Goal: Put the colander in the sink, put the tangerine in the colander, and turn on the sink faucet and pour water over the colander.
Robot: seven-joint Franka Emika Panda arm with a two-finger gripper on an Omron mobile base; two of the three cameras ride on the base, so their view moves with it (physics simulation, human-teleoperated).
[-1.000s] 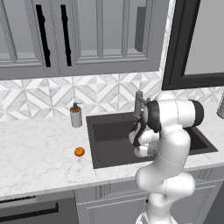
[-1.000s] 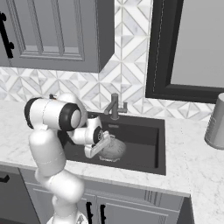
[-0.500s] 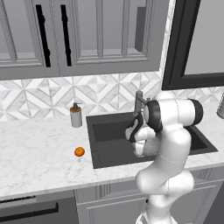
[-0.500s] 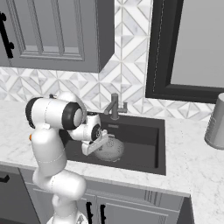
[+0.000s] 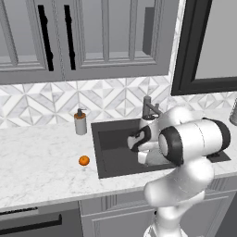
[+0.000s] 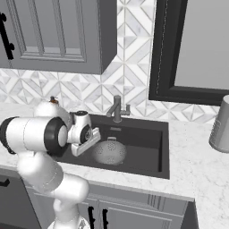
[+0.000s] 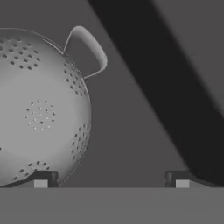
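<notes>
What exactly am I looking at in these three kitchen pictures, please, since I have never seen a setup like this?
It is a rendered kitchen with a white robot arm on a driving base. Two pictures come from cameras on the base, behind the arm to its left and right; the third looks along its hand. The colander sits in the dark sink, below the faucet. The gripper has its fingers spread apart and holds nothing. On the marble counter lie a tangerine and a soap dispenser.

One colander [image 6: 109, 151] sits in one sink [image 6: 152, 147]. One tangerine [image 5: 84, 160] is on the table (just one). One faucet [image 6: 116, 108], one soap bottle [image 5: 80, 122], one grey pot [image 6: 221, 125].
</notes>
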